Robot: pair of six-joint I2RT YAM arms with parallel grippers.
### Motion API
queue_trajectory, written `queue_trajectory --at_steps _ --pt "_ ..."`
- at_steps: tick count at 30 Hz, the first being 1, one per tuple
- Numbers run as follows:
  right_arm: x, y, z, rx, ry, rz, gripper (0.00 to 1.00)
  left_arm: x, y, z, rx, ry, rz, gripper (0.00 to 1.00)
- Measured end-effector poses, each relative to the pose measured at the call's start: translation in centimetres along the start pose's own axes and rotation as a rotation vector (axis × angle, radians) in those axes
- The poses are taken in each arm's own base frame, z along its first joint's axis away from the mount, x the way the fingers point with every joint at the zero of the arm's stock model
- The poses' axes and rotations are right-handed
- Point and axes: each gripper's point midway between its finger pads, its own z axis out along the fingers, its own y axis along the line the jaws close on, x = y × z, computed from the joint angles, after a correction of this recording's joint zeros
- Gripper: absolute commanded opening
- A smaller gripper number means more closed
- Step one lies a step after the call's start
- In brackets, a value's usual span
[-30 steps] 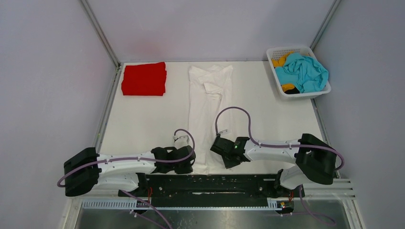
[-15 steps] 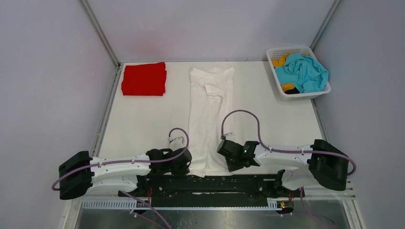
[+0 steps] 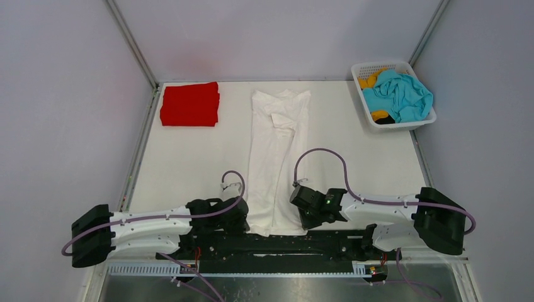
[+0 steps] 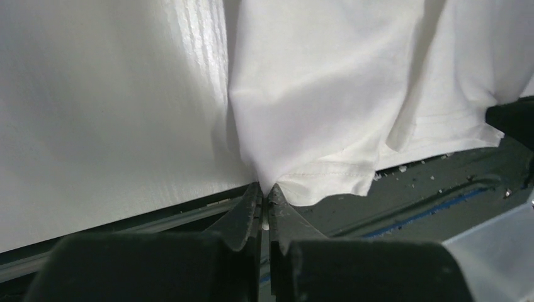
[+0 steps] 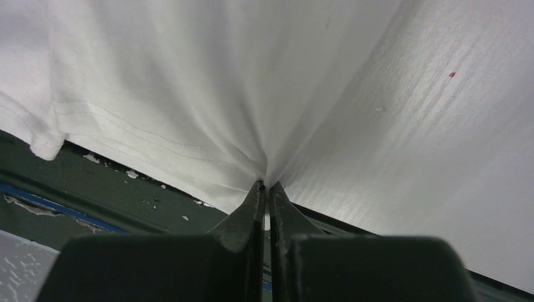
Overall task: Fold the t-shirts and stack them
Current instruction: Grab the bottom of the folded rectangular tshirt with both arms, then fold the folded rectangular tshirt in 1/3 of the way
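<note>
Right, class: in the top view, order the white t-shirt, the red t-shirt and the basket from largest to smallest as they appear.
1. white t-shirt, laid out long
2. basket
3. red t-shirt, folded small

The white, black-jointed left arm point(image 3: 151, 224) and right arm point(image 3: 384, 208) are trailing lilac cables point(image 3: 318, 150); left gripper point(image 4: 264, 204) and right gripper point(image 5: 265, 198) are showing dark tapered fingers point(image 4: 242, 221).

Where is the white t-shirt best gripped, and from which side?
At its two near hem corners, approached from the near edge of the table. The white t-shirt lies as a narrow strip running away from the arms, its hem overhanging that edge, so jaws can close around it. The left gripper and right gripper are shut there.
</note>
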Motion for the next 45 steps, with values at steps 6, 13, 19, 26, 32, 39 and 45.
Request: queue_trajectory --at_steps 6,13,19,26,32,39,45 --pt "0.5 -0.1 -0.3 -0.012 0.019 -0.019 0.02 -0.7 -2.0 -1.1 0.136 -0.035 0.037 0.0" --pt "-2.0 1.1 -1.5 -0.032 -0.016 -0.023 0.01 -4.7 -4.7 -1.9 0.153 -0.161 0.091 0.0" --pt "-6.7 0.0 -2.5 -0.031 -0.097 0.05 0.02 -11.4 -5.7 -1.4 0.118 -0.276 0.04 0.0" --pt "-13.0 -2.2 -3.7 -0.001 -0.168 0.135 0.02 -17.8 -5.4 -0.3 0.051 -0.329 0.008 0.0" --pt "-17.7 -4.1 -3.8 0.004 -0.186 0.201 0.03 -22.4 -4.7 0.9 0.002 -0.342 -0.01 0.0" --pt "-22.6 -5.8 -2.9 0.019 -0.178 0.227 0.05 -27.8 -5.1 3.1 0.006 -0.322 -0.022 0.0" --pt "-26.4 -7.5 -2.2 0.02 -0.194 0.251 0.06 -31.4 -4.5 5.5 -0.012 -0.299 -0.039 0.0"
